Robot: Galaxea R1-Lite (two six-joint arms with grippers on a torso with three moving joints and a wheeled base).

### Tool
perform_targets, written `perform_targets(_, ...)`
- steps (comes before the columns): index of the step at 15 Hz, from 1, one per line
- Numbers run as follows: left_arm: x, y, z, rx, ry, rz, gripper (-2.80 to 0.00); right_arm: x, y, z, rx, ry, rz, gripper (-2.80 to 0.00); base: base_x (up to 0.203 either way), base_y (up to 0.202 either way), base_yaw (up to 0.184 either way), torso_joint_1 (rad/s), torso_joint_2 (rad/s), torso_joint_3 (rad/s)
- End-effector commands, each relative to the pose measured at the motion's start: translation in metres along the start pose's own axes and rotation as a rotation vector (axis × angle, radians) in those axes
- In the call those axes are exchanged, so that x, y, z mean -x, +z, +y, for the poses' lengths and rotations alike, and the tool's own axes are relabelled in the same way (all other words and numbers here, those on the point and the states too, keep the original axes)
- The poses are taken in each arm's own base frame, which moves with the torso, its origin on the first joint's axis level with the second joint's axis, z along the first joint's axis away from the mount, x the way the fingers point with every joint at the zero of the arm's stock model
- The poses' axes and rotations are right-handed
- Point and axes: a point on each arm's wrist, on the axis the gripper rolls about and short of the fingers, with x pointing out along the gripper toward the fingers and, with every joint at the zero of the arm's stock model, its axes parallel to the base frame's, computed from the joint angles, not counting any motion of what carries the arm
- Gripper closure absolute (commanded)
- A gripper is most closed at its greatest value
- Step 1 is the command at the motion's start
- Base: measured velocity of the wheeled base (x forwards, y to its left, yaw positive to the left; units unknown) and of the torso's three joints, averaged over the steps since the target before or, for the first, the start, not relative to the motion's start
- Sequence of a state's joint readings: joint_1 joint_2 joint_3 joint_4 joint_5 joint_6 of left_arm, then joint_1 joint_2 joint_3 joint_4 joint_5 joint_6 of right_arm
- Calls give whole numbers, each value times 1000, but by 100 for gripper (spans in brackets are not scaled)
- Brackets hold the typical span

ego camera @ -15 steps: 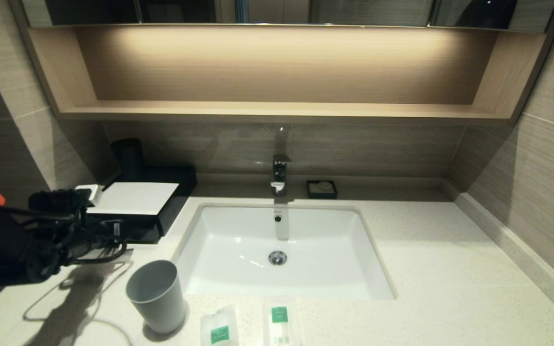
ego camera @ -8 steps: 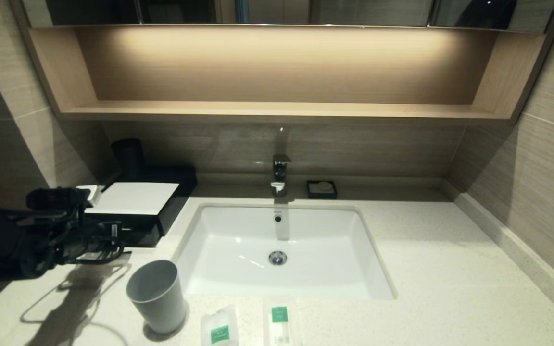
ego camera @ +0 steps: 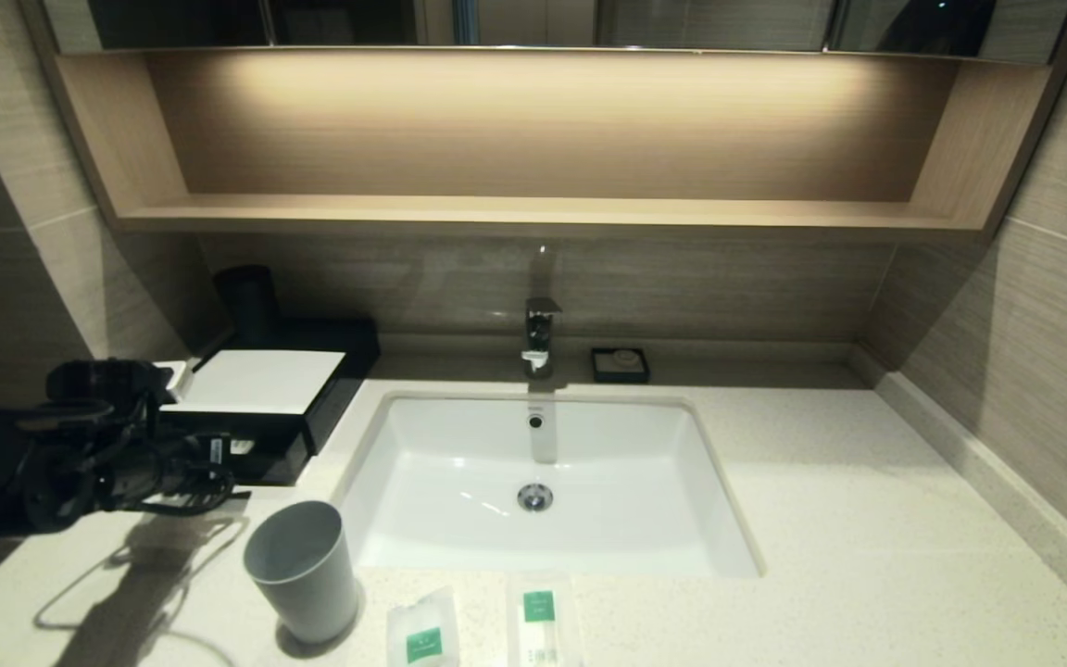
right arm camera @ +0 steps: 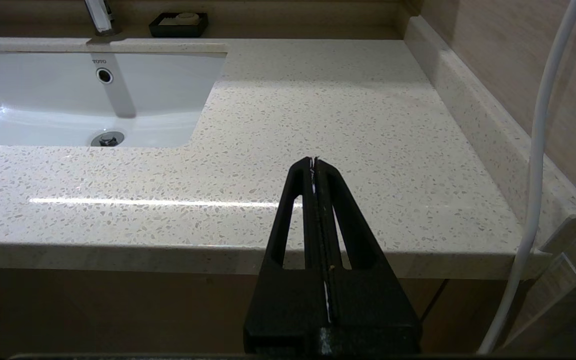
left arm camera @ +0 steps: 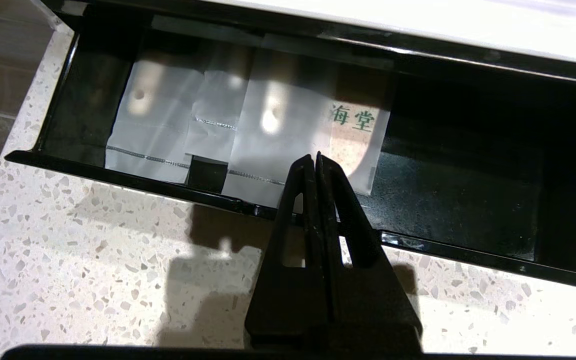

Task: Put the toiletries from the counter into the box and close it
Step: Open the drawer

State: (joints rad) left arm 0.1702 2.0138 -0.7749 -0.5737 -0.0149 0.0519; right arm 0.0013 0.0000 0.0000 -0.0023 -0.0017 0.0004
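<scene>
Two whitish sachets with green labels, one (ego camera: 422,635) and the other (ego camera: 541,619), lie flat on the speckled counter (ego camera: 867,519) at its front edge, right of the grey cup. The black box (ego camera: 260,382) with the white top stands at the back left; its low black tray (left arm camera: 118,175) stands open at the front, with several translucent sachets (left arm camera: 278,125) inside. My left gripper (ego camera: 219,456) is shut and empty, its tips (left arm camera: 315,156) just over the tray's front rim. My right gripper (right arm camera: 314,160) is shut and empty, off the counter's front right edge.
The grey cup (ego camera: 302,570) stands upright in front of the box, near my left arm. The white sink (ego camera: 459,463) fills the middle, with the faucet (ego camera: 540,333) and a small black soap dish (ego camera: 620,364) behind it. A wooden shelf (ego camera: 533,213) hangs above.
My left arm has drawn back towards the left and the front, and the box's black tray has come out a little further. The sachets and the cup have not moved.
</scene>
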Motion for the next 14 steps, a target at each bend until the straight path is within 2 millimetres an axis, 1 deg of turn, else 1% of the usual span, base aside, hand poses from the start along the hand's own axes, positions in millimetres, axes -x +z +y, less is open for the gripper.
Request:
perform_targets(1,4,2,0,0,-2,-2,0,0,0,0,0,0,-1,0,0,0,0,0,0,0)
perform_targets(6,8,6,0,0,-4,31,0,0,0,0,0,0,0,0,0,0,0,0,0,0)
perform_targets(14,14,9,0,0,-3,22,0,0,0,0,0,0,0,0,0,0,0,0,0,0)
